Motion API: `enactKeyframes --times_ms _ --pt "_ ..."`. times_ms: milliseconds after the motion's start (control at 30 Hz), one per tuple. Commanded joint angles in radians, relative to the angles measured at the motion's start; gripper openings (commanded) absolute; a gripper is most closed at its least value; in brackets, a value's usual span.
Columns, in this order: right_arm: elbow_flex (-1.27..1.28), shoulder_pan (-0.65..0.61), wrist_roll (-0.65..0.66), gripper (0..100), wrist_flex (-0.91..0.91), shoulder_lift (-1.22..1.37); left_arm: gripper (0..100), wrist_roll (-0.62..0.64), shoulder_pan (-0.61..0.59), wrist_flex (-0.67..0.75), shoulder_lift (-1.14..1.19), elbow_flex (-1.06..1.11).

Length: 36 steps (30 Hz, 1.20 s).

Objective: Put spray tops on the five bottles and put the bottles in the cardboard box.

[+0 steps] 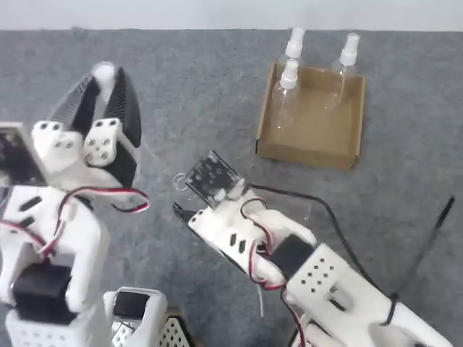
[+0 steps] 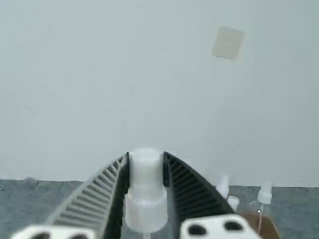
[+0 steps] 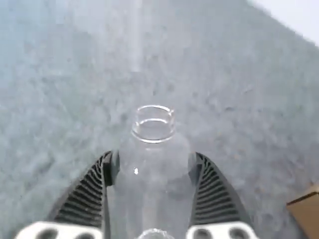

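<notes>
Three capped clear plastic bottles (image 1: 289, 90) stand in the brown cardboard box (image 1: 311, 153). Well apart from the box, the left gripper (image 2: 145, 158) clamps a white spray top (image 2: 145, 194) and the right gripper (image 3: 153, 162) clamps an uncapped clear bottle (image 3: 153, 127). Capping and boxing remain.

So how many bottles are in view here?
4. Three capped ones stand at the cardboard box: front-left bottle, back-left bottle, back-right bottle. An uncapped bottle sits in the right gripper. A fifth may be hidden.
</notes>
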State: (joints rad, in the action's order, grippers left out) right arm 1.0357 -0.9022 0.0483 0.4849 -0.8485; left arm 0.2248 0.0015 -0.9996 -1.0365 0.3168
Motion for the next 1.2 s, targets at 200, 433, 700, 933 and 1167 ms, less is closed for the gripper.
enactKeyframes --times_ms 200,433,700,933,1167 --pt "0.011 -0.007 -0.015 0.6 -0.030 -0.101 1 0.068 0.094 -0.018 0.104 -0.004" --pt "0.011 0.012 -0.018 0.6 -0.030 -0.110 1 0.064 0.114 -0.071 0.104 0.059" --pt "0.011 0.073 -0.020 0.6 -0.030 -0.110 1 0.028 0.157 -0.084 0.110 0.110" --pt "0.049 0.073 -0.014 0.9 -0.019 -0.111 1 0.023 0.238 -0.009 0.097 0.294" --pt "0.068 0.077 -0.017 0.6 -0.021 -0.153 14 0.012 0.203 -0.052 -0.058 0.320"
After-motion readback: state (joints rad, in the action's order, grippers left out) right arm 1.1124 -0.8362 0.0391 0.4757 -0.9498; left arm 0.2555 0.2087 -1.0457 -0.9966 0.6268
